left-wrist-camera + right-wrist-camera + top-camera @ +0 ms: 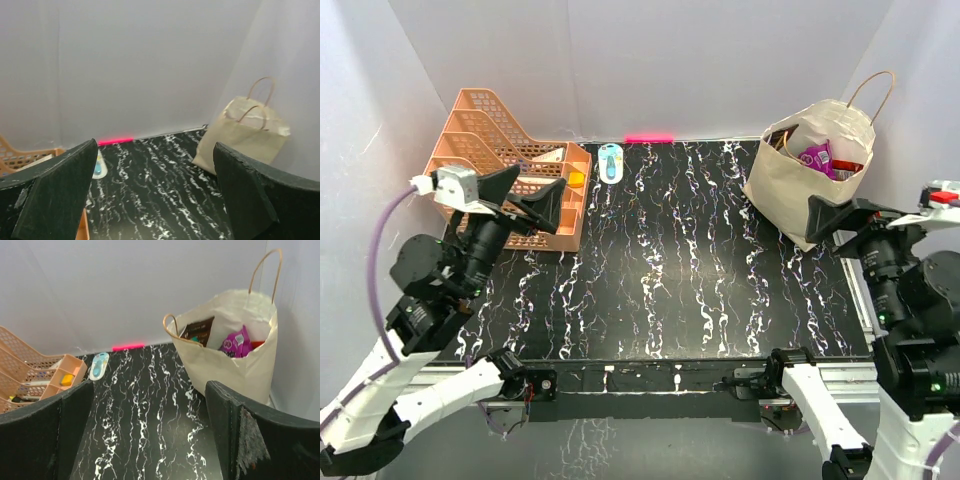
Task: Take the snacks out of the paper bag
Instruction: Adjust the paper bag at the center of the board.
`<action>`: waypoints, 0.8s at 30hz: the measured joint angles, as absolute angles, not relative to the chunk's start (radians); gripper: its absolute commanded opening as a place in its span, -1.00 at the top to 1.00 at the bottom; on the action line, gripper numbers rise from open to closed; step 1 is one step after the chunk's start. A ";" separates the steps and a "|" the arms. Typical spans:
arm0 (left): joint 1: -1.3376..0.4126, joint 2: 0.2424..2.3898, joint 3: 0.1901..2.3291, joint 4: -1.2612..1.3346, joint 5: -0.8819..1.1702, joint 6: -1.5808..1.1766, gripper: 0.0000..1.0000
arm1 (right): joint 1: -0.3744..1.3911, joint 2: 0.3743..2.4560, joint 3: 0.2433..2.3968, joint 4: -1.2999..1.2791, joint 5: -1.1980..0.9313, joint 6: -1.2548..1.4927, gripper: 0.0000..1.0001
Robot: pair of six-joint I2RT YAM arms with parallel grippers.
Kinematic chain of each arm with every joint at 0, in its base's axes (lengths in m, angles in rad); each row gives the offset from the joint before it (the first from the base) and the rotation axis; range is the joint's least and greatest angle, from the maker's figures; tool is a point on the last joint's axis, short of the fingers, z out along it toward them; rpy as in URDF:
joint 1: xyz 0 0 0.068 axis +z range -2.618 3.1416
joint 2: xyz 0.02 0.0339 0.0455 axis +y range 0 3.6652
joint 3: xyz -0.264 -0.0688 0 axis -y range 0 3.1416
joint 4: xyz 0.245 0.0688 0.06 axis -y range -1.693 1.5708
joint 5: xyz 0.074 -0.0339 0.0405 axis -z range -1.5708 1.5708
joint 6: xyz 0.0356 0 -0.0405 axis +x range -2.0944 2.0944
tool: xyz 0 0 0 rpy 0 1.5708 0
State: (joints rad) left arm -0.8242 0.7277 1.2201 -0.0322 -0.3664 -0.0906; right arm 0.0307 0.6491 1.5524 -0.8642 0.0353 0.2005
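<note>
Peach rack (480, 125) far left, just beside the empty, wide-open left gripper (532, 190). Far right, snacks (817, 155) inside the standing paper bag (782, 195), with the right gripper (830, 218) near it, spread and empty. Likely to topple or drag if snagged at the rim while reaching in.

A robotics lab's test cell: plain white walls (650, 60) box in a black, marble-patterned counter (660, 300) on three sides. Two robot arms, the left arm (430, 290) and the right arm (920, 300), stand along a metal rail (840, 372) at the counter's near edge. A purple cable (372, 260) loops off its left side. A pink tape strip (649, 138) marks its far edge, with a paper bag (800, 190) staged at its far right corner.
</note>
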 measured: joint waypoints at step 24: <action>-0.613 0.689 0.718 0.181 -0.316 -0.117 -0.97 | 0.004 0.568 1.186 -0.902 0.104 0.317 -0.96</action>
